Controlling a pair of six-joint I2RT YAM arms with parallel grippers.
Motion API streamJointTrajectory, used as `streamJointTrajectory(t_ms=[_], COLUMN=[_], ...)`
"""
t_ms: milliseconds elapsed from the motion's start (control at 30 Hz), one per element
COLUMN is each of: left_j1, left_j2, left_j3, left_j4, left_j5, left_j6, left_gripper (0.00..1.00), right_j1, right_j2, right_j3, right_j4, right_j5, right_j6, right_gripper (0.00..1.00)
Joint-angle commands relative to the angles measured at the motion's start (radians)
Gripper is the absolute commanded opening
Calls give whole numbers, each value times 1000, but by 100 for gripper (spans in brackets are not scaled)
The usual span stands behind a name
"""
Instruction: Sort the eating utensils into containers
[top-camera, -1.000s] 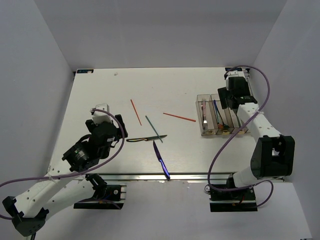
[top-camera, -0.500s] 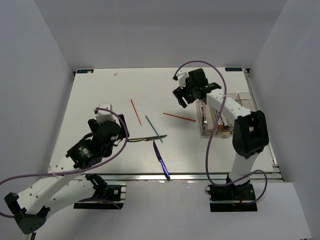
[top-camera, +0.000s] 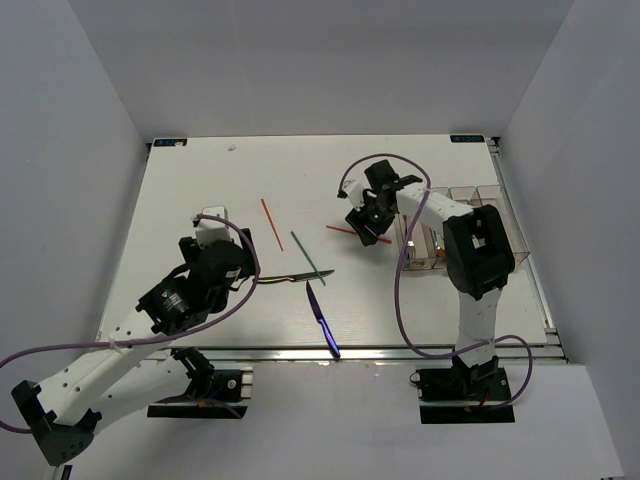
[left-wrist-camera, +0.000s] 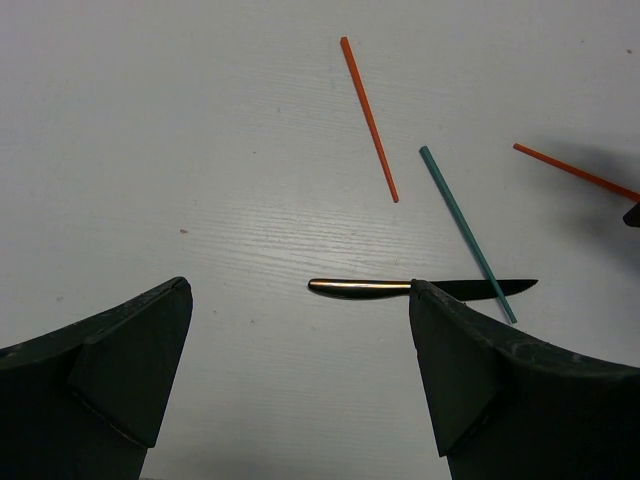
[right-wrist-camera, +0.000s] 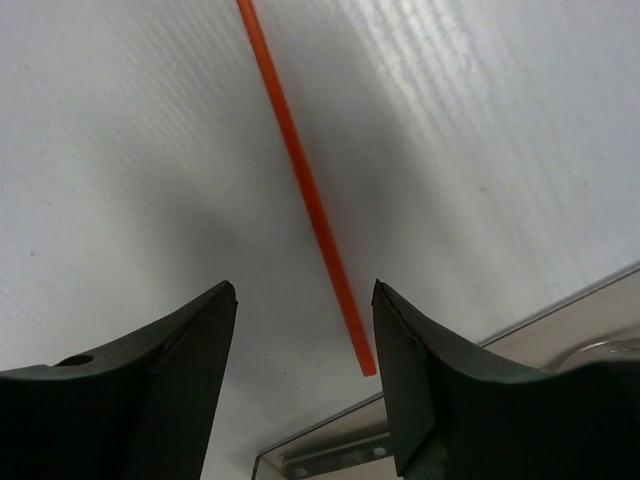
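Observation:
Five utensils lie on the white table: a red chopstick (top-camera: 271, 223), a teal chopstick (top-camera: 308, 256), a dark knife with a yellowish handle (top-camera: 293, 278), a blue knife (top-camera: 322, 318) and a second red chopstick (top-camera: 342, 230). My right gripper (top-camera: 368, 226) is open and low over the second red chopstick (right-wrist-camera: 300, 180), whose end lies between the fingers (right-wrist-camera: 303, 292). My left gripper (top-camera: 236, 262) is open and empty (left-wrist-camera: 300, 292), just left of the dark knife (left-wrist-camera: 400, 288). The clear containers (top-camera: 490, 200) stand at the right, partly hidden by my right arm.
The left wrist view also shows the red chopstick (left-wrist-camera: 369, 118), the teal chopstick (left-wrist-camera: 466, 232) crossing the knife blade, and the other red chopstick (left-wrist-camera: 575, 171). A container rim (right-wrist-camera: 560, 310) is right beside my right gripper. White walls enclose the table.
My right arm has swung from above the containers leftward and down to the red chopstick beside them. My left gripper has hardly moved. No utensil has shifted.

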Motion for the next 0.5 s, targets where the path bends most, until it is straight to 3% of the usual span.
streamJointTrajectory(t_ms=[0,267,367,400,467], left_j1=[4,7,9,7,10], left_j2=[0,4,5,7,5], left_j3=[0,-2,-2,-2,-2], left_j4=[3,5,5,5,5], left_j5=[-2,5,5,5,5], left_j6=[2,7,5,5,5], left_gripper=[98,98,98,98,98], right_j1=[5,0,0,1,3], right_j2=[-5,63,91,103,111], right_j3=[-29,-28,-2,3,6], right_j4=[-4,51,12,-14,-30], right_j5=[-10,19,-5,-21,-19], right_j6=[-39,-47,-44,-39,-33], right_gripper=[61,55,32,19,3])
